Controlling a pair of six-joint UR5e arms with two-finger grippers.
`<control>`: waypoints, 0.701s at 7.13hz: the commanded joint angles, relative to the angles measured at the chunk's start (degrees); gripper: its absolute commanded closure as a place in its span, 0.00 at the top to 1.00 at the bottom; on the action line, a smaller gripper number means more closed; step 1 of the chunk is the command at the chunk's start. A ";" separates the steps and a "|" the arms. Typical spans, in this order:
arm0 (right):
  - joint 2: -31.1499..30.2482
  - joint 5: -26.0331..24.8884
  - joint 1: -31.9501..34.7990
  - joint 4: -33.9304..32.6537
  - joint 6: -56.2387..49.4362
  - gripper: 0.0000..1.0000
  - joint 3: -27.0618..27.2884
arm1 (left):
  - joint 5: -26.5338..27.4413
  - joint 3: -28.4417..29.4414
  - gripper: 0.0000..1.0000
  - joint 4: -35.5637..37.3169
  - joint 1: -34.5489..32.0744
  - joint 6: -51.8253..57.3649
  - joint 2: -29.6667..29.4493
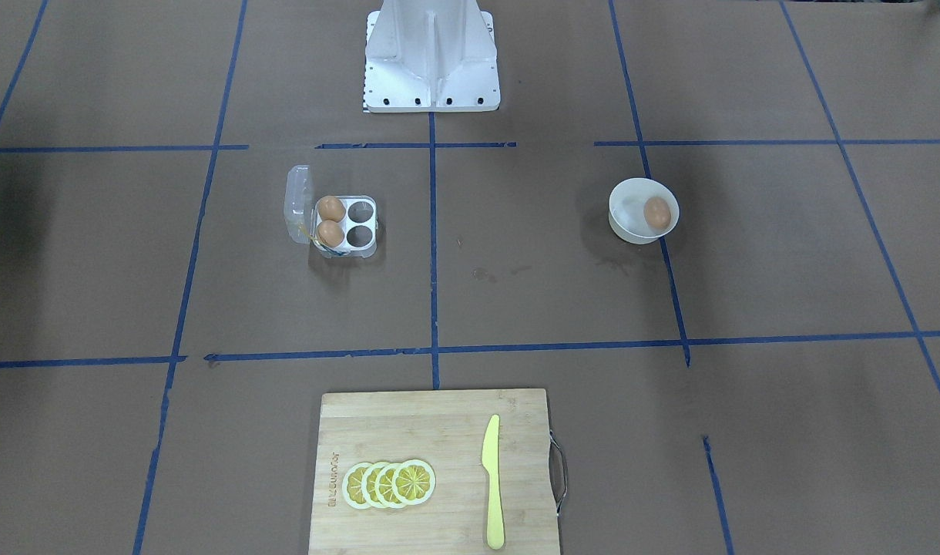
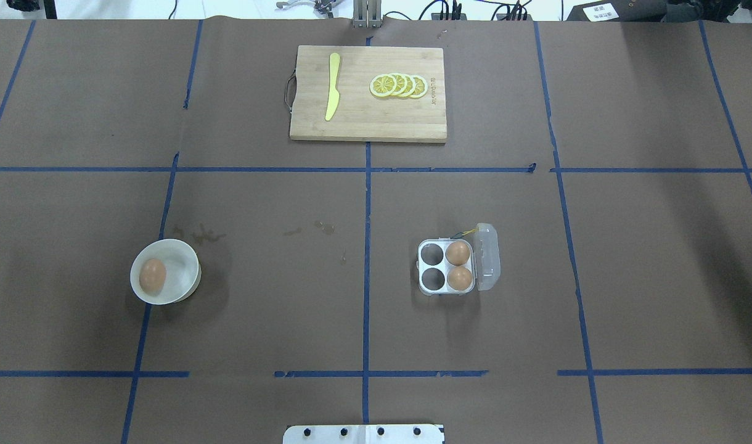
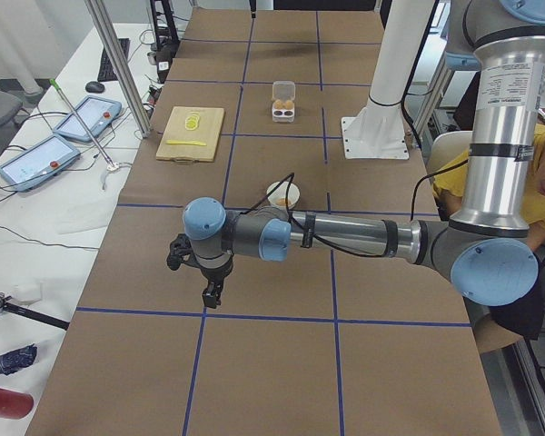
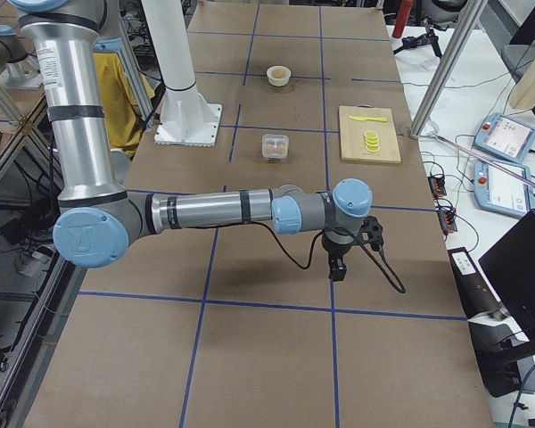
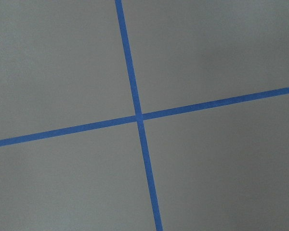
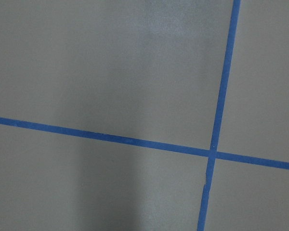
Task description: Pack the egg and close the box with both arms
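One egg point(image 1: 657, 213) lies in a round white bowl point(image 1: 622, 223); it also shows in the overhead view point(image 2: 153, 275). The clear egg box point(image 1: 368, 248) stands open with its lid point(image 1: 297, 204) upright. Two more eggs point(image 1: 330, 208) point(image 1: 330, 233) fill its cups on the lid side, and the other two cups are empty. The left gripper point(image 3: 213, 295) hangs over bare table, well short of the bowl point(image 3: 283, 193). The right gripper point(image 4: 336, 270) hangs over bare table, well short of the box point(image 4: 275, 146). I cannot tell whether either gripper is open or shut. Both wrist views show only paper and blue tape.
A wooden cutting board point(image 1: 439, 424) lies at the table's far edge from the robot, with a yellow knife point(image 1: 491, 482) and lemon slices point(image 1: 389, 484) on it. The white robot base point(image 1: 431, 62) stands at the near edge. Blue tape lines grid the brown paper.
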 commanded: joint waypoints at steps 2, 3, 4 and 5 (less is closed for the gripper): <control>-0.11 0.81 -0.27 0.06 0.09 1.00 -0.21 | -9.66 2.98 1.00 -8.11 2.50 -0.22 0.18; -0.20 1.25 -0.27 0.15 0.00 1.00 -0.04 | -13.32 2.49 1.00 -13.03 6.09 -1.61 0.18; 0.06 1.25 -0.79 0.15 -0.09 1.00 -0.03 | -13.01 -0.65 1.00 -14.21 10.31 -12.59 -0.52; 0.59 1.08 -2.71 0.15 0.00 1.00 -0.03 | -8.39 -7.29 1.00 -15.18 16.53 -25.84 -1.83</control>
